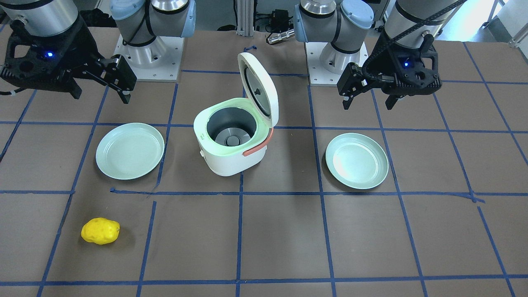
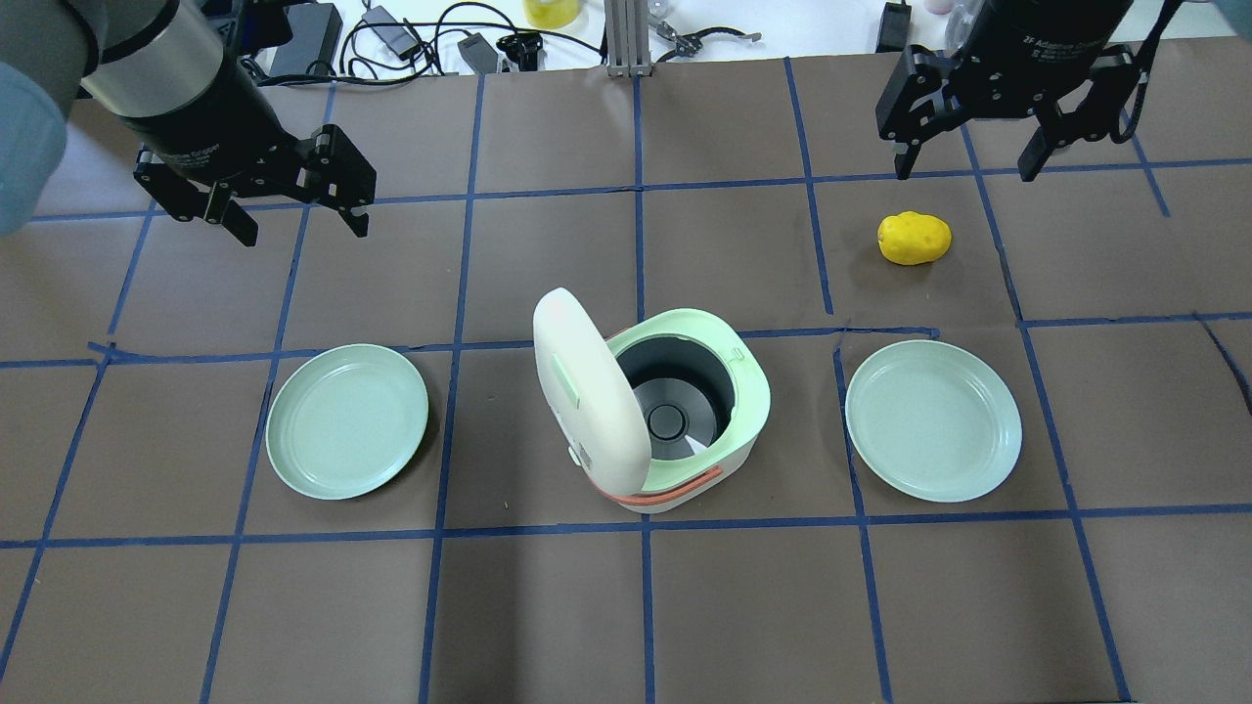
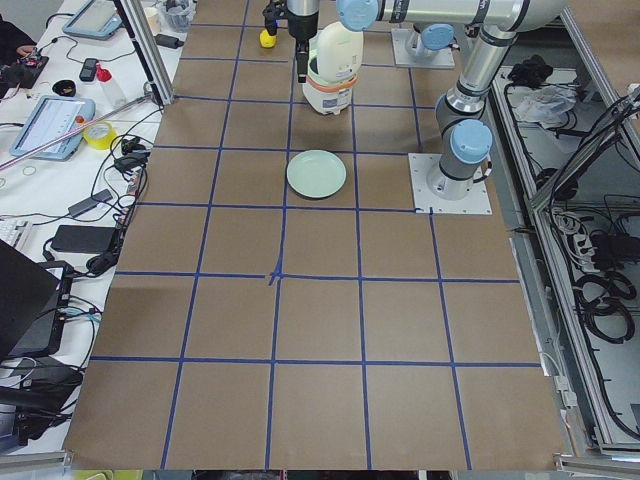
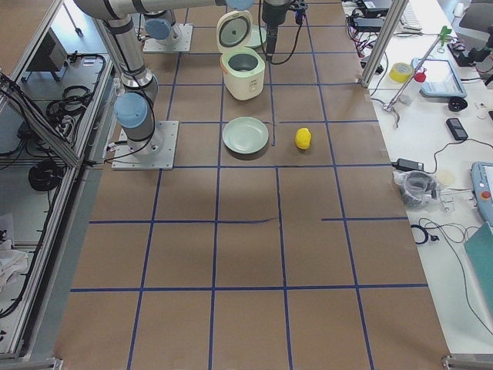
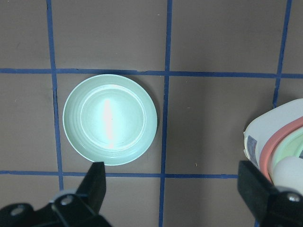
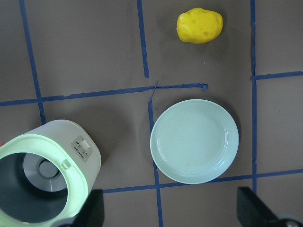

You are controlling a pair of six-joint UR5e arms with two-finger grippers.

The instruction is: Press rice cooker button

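The white rice cooker (image 1: 231,142) with a pale green rim and an orange handle stands mid-table with its lid (image 1: 260,88) raised. Its small button panel (image 6: 81,147) shows on the side wall in the right wrist view. The cooker also shows in the overhead view (image 2: 685,411). My left gripper (image 2: 301,230) hangs open and empty above the table, off to the cooker's far left. My right gripper (image 2: 963,171) hangs open and empty, off to its far right. Neither touches the cooker.
A pale green plate (image 2: 347,420) lies left of the cooker and another (image 2: 934,420) lies right of it. A yellow potato (image 2: 914,238) lies beyond the right plate, below my right gripper. Blue tape lines grid the brown table. Cables lie along the far edge.
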